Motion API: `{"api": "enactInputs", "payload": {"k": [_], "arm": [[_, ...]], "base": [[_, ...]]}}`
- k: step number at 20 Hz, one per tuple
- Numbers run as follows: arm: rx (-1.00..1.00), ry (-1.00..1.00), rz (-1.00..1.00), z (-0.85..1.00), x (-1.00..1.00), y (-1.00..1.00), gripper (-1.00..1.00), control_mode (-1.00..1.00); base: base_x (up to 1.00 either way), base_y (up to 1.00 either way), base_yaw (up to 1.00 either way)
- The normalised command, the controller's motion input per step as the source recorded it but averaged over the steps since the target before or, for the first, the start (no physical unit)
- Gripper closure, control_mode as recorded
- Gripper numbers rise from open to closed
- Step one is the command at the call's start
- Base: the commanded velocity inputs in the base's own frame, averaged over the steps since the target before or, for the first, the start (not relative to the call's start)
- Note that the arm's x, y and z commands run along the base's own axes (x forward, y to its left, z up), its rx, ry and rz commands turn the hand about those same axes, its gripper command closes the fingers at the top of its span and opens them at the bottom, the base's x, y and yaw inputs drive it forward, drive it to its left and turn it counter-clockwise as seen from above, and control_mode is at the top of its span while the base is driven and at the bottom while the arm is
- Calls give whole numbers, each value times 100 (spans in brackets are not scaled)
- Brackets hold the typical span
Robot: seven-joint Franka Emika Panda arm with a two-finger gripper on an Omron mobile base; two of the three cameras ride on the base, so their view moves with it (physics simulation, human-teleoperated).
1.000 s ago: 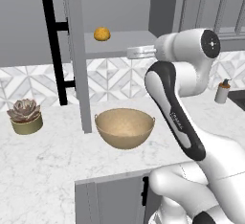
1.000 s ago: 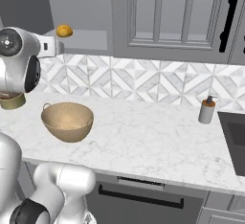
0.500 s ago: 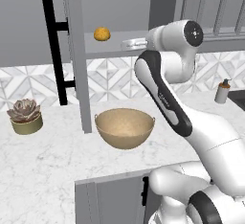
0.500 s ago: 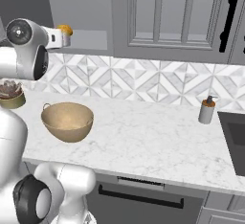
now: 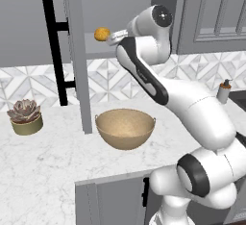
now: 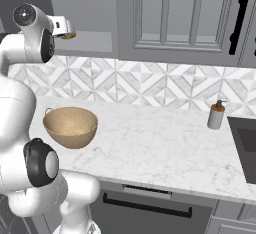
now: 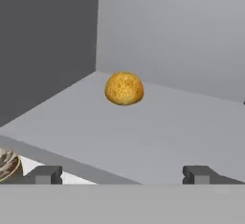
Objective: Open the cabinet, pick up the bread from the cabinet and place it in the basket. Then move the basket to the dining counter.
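The bread is seated on the open cabinet shelf, ahead of the tool. The tool is fully spread and empty. The bread is judged light and soft; its rounded sides should be gripped gently, at mid-height.

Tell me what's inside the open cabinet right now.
On the cabinet shelf sits the bread, alone. The open gripper faces it from the shelf's edge, not touching. The higher shelves are hidden by the door.
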Motion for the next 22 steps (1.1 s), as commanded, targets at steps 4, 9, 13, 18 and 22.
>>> {"api": "enactInputs", "payload": {"k": [4, 9, 13, 18, 22], "arm": [[-1, 8, 0, 0, 77, 22, -100, -100], [0, 6, 0, 0, 74, 1, -100, -100], [0, 10, 0, -16, 53, 17, -100, -100], [0, 4, 0, -17, 44, 24, -100, -100], [0, 4, 0, 0, 59, 6, -100, -100]], "base": [[0, 0, 0], [0, 0, 0], [0, 0, 0], [0, 0, 0], [0, 0, 0]]}}
